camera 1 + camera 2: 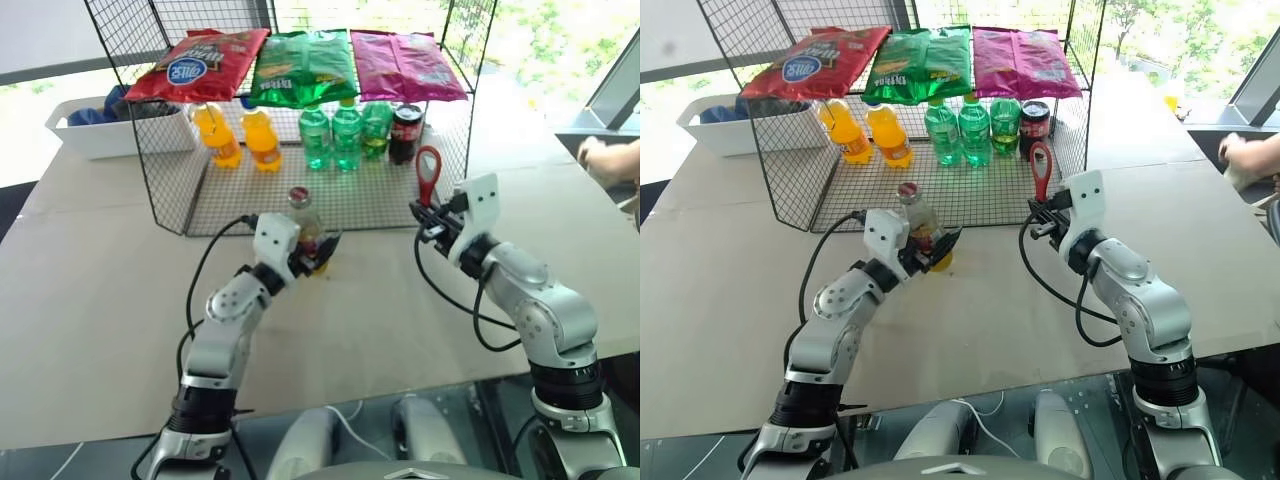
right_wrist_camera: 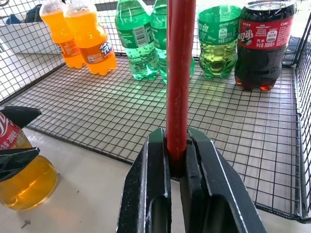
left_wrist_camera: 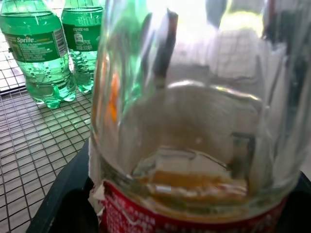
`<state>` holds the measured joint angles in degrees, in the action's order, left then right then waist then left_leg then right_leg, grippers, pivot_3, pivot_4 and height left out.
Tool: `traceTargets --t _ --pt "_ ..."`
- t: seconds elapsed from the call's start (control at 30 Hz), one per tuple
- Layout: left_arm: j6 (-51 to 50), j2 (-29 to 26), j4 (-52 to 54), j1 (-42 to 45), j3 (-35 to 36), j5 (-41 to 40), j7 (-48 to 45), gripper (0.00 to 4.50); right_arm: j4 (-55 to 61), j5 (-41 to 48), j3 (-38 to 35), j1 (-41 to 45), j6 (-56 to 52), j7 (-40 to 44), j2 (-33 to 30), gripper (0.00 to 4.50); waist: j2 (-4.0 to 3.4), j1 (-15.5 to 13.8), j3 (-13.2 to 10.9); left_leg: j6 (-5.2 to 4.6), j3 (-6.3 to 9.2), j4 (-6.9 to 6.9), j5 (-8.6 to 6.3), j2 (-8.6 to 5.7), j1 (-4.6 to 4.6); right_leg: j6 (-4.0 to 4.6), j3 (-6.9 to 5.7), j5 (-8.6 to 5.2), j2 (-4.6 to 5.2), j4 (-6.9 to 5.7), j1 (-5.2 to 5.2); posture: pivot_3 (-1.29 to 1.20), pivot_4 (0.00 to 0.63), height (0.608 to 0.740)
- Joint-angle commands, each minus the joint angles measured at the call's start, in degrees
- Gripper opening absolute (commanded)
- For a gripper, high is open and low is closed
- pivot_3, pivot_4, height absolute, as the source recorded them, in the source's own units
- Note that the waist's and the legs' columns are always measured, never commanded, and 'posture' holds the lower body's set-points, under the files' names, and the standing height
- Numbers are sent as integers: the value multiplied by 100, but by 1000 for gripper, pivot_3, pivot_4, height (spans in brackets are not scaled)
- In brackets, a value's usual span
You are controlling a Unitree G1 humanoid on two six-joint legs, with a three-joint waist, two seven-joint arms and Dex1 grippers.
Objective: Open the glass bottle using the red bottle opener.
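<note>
bottle gripped, opener raised before a wire rack

left gripper (image 1: 318,252) clamps the slim clear glass bottle (image 1: 305,222) at its label; right gripper (image 1: 432,213) pinches the small red bottle opener (image 1: 428,172) upright. orange, green and dark soda bottles (image 1: 345,135) crowd behind; the bottle's base is visible.

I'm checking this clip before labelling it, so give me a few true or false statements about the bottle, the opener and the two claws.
1. The left claw grips the glass bottle around its labelled middle. True.
2. The red bottle opener lies flat on the table. False: the right claw is shut on its handle and holds it upright.
3. The metal cap is on top of the glass bottle. True.
4. The opener's ring is hooked over the cap. False: the opener is held apart from the bottle, to its right.
5. The glass bottle stands inside the wire rack. False: it is on the table in front of the rack.
</note>
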<state>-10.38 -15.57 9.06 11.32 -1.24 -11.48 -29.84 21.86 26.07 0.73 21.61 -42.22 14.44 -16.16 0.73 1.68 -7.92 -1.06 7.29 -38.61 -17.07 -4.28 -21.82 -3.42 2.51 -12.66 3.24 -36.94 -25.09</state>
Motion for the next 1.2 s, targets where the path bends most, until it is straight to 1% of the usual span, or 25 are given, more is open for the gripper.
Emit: traceTargets --t 0.03,0.07,0.1,0.33,0.57,0.93,1.2 --pt "157 72 281 -96 -137 -137 -120 3888 116 -32 -24 97 137 67 34 0 0 -3 0 0 0 0 0 0 0 0 0 0 0 0 0 0 150 740" --pt "224 103 285 -74 -128 -103 -71 4217 101 -48 -18 105 142 78 42 0 0 -9 0 0 0 0 0 0 0 0 0 0 1 0 0 0 150 740" --pt "303 123 282 -60 -122 -61 -25 4426 98 -65 -12 103 148 88 52 0 0 -17 0 0 0 0 0 -1 0 0 0 0 1 0 0 0 150 740" --pt "590 292 291 151 -11 -60 232 4426 55 -139 -13 120 174 136 93 0 0 -64 0 0 -4 -1 0 3 2 0 1 0 -1 -2 0 0 150 740" --pt "769 278 309 255 61 -80 261 4426 2 -211 7 115 203 185 139 0 0 -84 1 0 -5 -1 0 3 1 0 2 0 -2 -2 1 0 150 740" --pt "506 286 620 271 89 -350 236 4426 -82 -301 26 85 226 300 181 0 1 -83 1 0 -5 -1 0 3 2 0 2 0 -3 -2 1 0 150 740" --pt "545 286 600 333 66 -381 260 4426 -129 -332 37 100 247 342 195 0 1 -85 1 0 -4 -1 0 3 2 0 1 0 -4 -2 1 0 150 740"
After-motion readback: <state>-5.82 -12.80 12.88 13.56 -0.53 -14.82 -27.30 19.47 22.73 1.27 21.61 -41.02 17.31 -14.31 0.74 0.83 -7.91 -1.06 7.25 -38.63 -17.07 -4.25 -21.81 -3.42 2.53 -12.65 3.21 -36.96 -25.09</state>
